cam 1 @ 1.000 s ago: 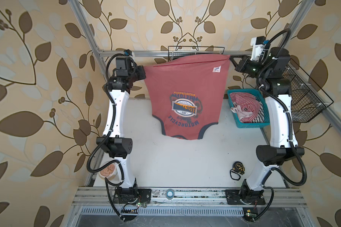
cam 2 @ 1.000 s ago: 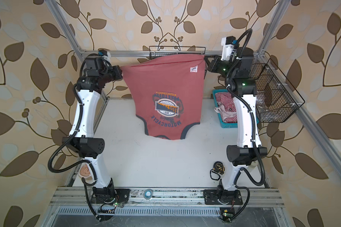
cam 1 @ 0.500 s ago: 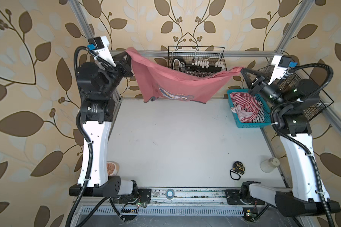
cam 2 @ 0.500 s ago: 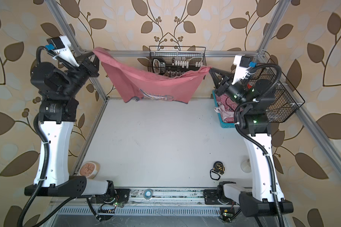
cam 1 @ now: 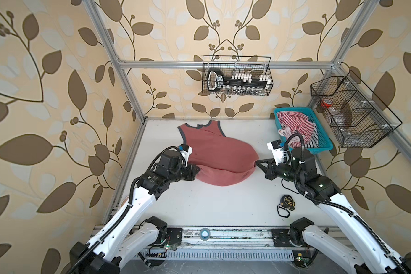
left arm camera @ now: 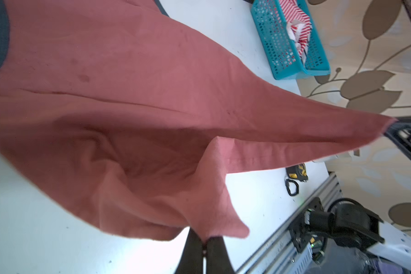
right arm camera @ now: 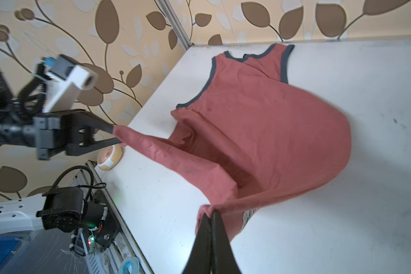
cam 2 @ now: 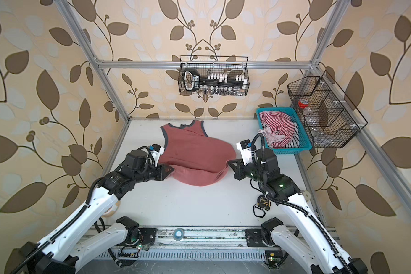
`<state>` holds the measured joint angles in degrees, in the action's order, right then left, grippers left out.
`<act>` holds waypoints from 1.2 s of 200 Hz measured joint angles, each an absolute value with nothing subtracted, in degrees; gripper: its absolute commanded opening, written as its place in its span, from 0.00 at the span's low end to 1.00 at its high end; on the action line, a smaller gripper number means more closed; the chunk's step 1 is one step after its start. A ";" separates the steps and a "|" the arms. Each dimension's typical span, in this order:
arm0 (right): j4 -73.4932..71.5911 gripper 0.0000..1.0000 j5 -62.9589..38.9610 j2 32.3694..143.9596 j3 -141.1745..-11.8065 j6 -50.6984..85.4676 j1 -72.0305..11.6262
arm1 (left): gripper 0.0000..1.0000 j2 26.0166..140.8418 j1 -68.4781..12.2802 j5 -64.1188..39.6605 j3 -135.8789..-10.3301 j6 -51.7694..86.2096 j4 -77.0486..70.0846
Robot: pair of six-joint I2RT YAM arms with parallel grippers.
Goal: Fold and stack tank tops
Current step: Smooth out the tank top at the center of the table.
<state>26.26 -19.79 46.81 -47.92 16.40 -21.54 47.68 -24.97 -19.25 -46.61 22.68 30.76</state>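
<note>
Near far edge of table [cam 1: 223, 208], red tank top [cam 1: 214, 154] is lying, neckline toward that edge. You are clenching left claw [cam 1: 199, 171] and right claw [cam 1: 257, 163] on hem corners, likely spreading cloth flat for folding. Striped tank top [cam 1: 292, 123] is waiting in corner basket [cam 1: 323, 142].

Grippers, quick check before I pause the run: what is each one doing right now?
Left gripper: shut on the dusty red tank top.
Right gripper: shut on the same tank top.
</note>
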 measured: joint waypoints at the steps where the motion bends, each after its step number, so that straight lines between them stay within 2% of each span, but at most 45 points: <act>1: 26.35 0.00 -19.70 46.74 -47.92 16.43 -21.54 | 0.00 47.44 -25.08 -19.22 -46.61 22.74 30.83; 48: 33.50 0.00 -15.18 46.44 -47.92 16.45 -21.65 | 0.00 42.33 -28.75 -20.01 -42.37 27.20 32.86; 60: 35.81 0.00 -14.26 47.00 -47.92 16.49 -21.65 | 0.03 42.92 -30.35 -20.62 -39.94 28.42 33.06; 73: 38.06 0.12 -13.32 47.46 -47.92 16.69 -21.65 | 0.12 43.70 -32.38 -20.88 -38.02 29.41 33.76; 86: 40.07 0.19 -12.38 47.68 -47.92 16.88 -21.65 | 0.22 43.94 -34.65 -21.12 -37.04 30.70 34.94; 102: 42.44 0.26 -11.46 47.66 -47.92 17.82 -21.65 | 0.24 43.94 -37.06 -21.93 -36.97 31.73 35.38; 125: 45.28 0.27 -10.24 47.48 -47.94 18.39 -21.65 | 0.33 43.92 -40.27 -23.59 -36.99 32.84 35.42; 149: 47.57 0.34 -8.69 46.65 -48.38 19.05 -21.65 | 0.34 43.75 -42.85 -25.47 -38.74 32.91 36.34; 173: 46.87 0.34 -8.10 46.98 -48.97 19.05 -21.56 | 0.37 43.53 -43.20 -24.05 -43.83 30.79 37.08; 200: 42.96 0.27 -9.37 51.86 -48.95 20.03 -21.17 | 0.42 47.70 -43.16 -12.36 -53.39 26.11 37.08; 220: 38.06 0.22 -11.44 58.98 -48.75 21.21 -21.08 | 0.40 60.16 -41.65 -3.33 -65.93 21.04 38.11; 240: 33.82 0.17 -13.19 66.67 -48.69 22.26 -20.95 | 0.35 77.78 -36.40 -0.49 -80.40 17.58 39.40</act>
